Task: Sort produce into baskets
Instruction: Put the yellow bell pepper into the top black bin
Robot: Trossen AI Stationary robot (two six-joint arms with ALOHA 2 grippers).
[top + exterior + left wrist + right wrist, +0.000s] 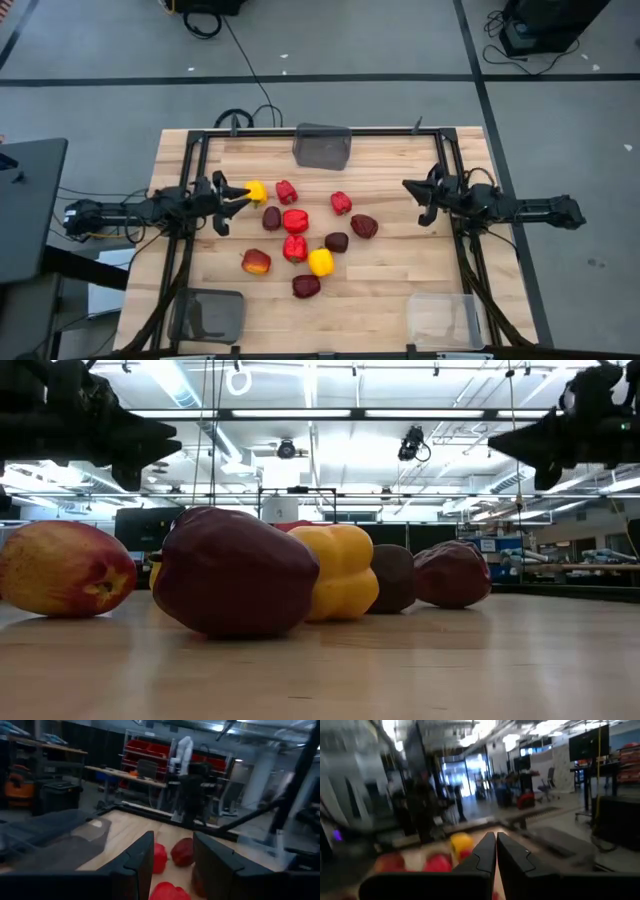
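Sorting hasn't really kicked off yet, far as I can judge: all the produce sits loose in a cluster mid-bench [400,285], and the three baskets look empty. They're parked out at the edges, which I guess keeps the middle free for picking: a smoky grey basket [322,146] at the far edge, another grey one [210,314] at the near left corner, and a clear basket [445,318] at the near right.

Left pincer [236,196] hovers just beside the yellow pepper [256,190] at the cluster's left end, fingers only partly open with nothing between them, so that one's probably first up. Right pincer [412,187] hangs off to the right, apart from the pile, fingers pressed together and holding nothing. Looks like it's moving.

Count from above: two yellow pieces, the other being a yellow one [321,262] nearer the front; four bright red peppers; four dark maroon pieces; and one red-orange fruit [256,262]. Eleven total.
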